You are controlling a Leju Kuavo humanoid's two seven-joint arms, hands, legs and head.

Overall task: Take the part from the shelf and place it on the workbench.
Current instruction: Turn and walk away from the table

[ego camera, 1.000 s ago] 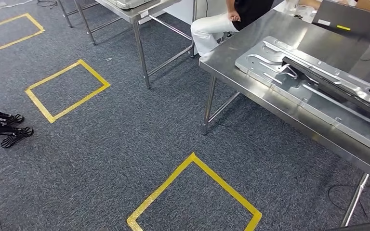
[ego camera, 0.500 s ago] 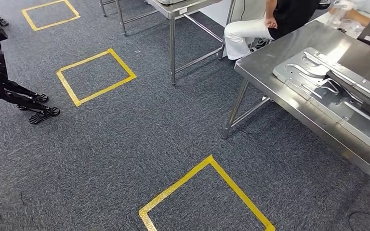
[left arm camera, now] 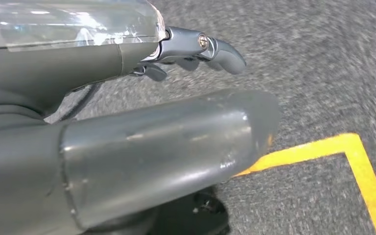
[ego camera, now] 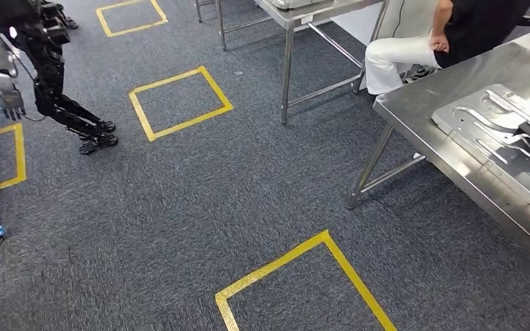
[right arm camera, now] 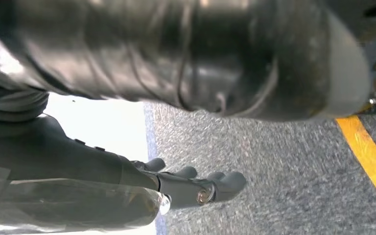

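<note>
left hand (left arm camera: pixel 196 49) and right hand (right arm camera: pixel 196 188): apparently empty, fingers loosely extended | risk: walking, could clip steel workbench (ego camera: pixel 414 110) leg or seated person (ego camera: pixel 448 41)

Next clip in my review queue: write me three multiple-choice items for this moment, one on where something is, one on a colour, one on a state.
1. Where does the stamped metal panel lie?
A. on the carpet inside a taped square
B. on the steel workbench at the right
C. in a robot hand

2. What colour is the tape of the floor squares?
A. yellow
B. red
C. white

3. What is the state of the left robot hand?
A. holding the panel
B. holding a cable
C. holding nothing, fingers apart over the carpet

Answers:
1 B, the head view shows the panel flat on the workbench top.
2 A, every taped outline on the grey carpet is yellow.
3 C, the left wrist view shows only carpet and yellow tape beyond the fingers.
</note>
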